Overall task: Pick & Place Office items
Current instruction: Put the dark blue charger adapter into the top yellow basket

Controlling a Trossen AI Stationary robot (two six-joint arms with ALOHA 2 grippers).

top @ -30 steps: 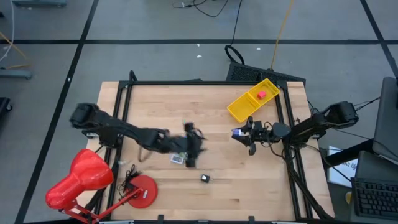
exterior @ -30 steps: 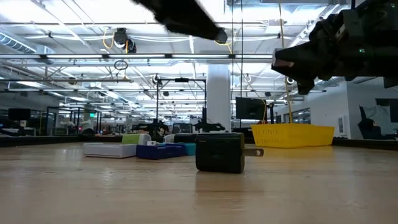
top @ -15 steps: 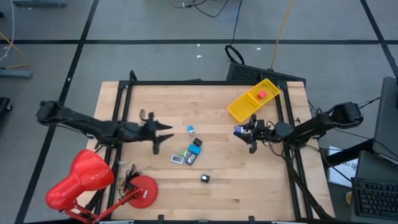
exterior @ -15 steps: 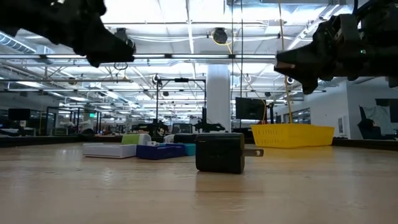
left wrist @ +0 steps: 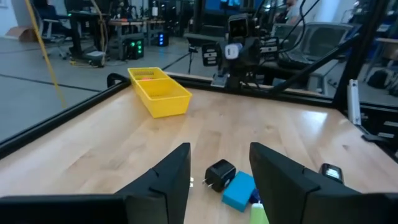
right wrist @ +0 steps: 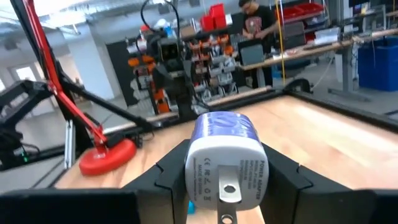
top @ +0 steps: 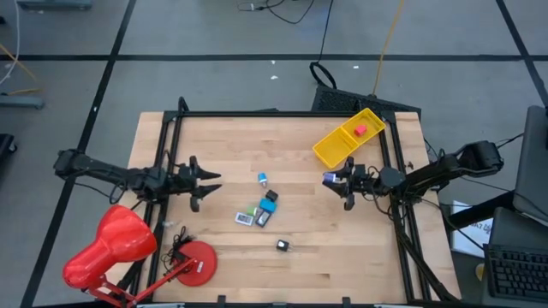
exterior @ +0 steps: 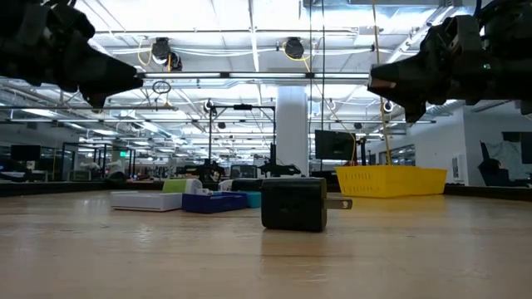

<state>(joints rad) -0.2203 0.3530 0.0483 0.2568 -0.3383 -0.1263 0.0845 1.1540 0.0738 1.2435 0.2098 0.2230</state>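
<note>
My right gripper [top: 336, 181] hovers over the table's right part, just near of the yellow tray [top: 347, 137], shut on a small adapter [right wrist: 222, 155] with a white body and blue top. My left gripper [top: 208, 183] is open above the table's left part, pointing at the loose pieces. Those pieces lie flat on the wood: a blue-white piece [top: 263, 179], a blue one [top: 271, 197], a cluster of teal, green, white and black [top: 253, 215], and a black charger [top: 282, 245] nearer the front. A red piece [top: 360, 130] lies in the tray. My right gripper pinches the adapter between its two fingers [right wrist: 171, 174], one on each side of the white body [right wrist: 205, 168]. The fingers lie level and point toward the table's left. The adapter is lifted clear of the table, its printed face and metal prong [right wrist: 228, 190] turned toward the wrist camera.
A big red desk lamp [top: 120, 248] stands at the table's near left corner, close to my left arm. A black frame [top: 171, 137] runs along the left, far and right edges. Bare wood lies between the pieces and the tray.
My left gripper has drawn back from over the cluster of pieces toward the table's left edge, and the pieces it covered show again. My right gripper has kept almost still with the adapter.
</note>
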